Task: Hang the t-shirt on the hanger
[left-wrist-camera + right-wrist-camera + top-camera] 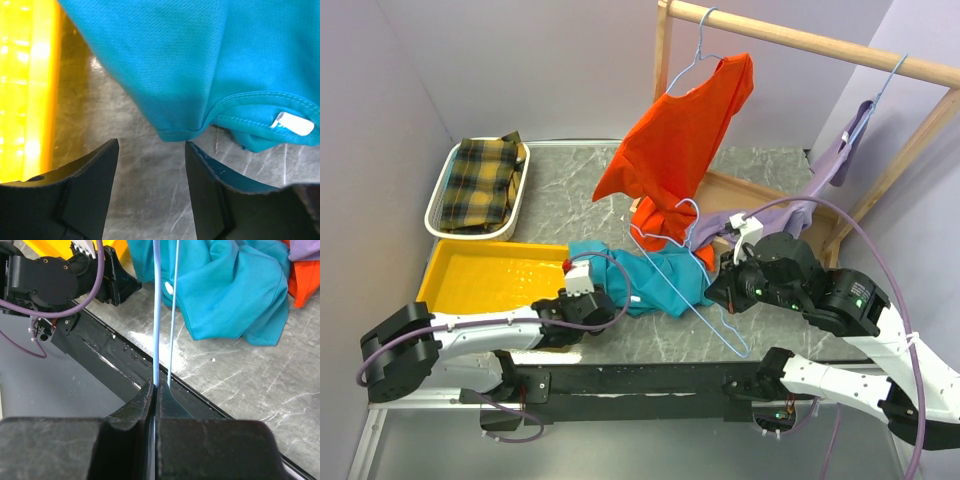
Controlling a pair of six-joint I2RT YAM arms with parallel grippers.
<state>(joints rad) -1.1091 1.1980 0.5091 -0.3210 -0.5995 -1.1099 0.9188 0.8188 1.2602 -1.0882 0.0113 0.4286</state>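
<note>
Right now, top view: the t-shirt (655, 280) lies crumpled on the table at centre, just beside the yellow tray (470, 275) at its 9 o'clock and touching the hem of the orange shirt (680, 150) at its 1 o'clock

- Left gripper (151, 145): fingers apart, nothing between them; a folded teal edge sits just ahead of the gap
- Right gripper (156, 390): fingers pressed together on the hanger (715, 315), pinching the thin wire

Risks, as I judge them
- The left fingers could close on that loose fold and not the neck band. The band with its white label (295, 123) lies off toward 3 o'clock in the left wrist view, so a pull would bunch the cloth and not open the neck
- The wire is thin and held at one spot; any drag from the cloth could swivel it in the pinch
- The far part of the hanger lies among the orange hem and the lilac shirt (770, 215); lifting it could snag either
- The hanger's near corner reaches the table edge at 5 o'clock and could catch there

Orientation
- Hanger: long axis about 11 to 5 o'clock, near corner pointing at 5; the hook seems to be at the far end, not sure
- T-shirt: heap longest roughly 9 to 3 o'clock, neck toward the left gripper at 9
</note>
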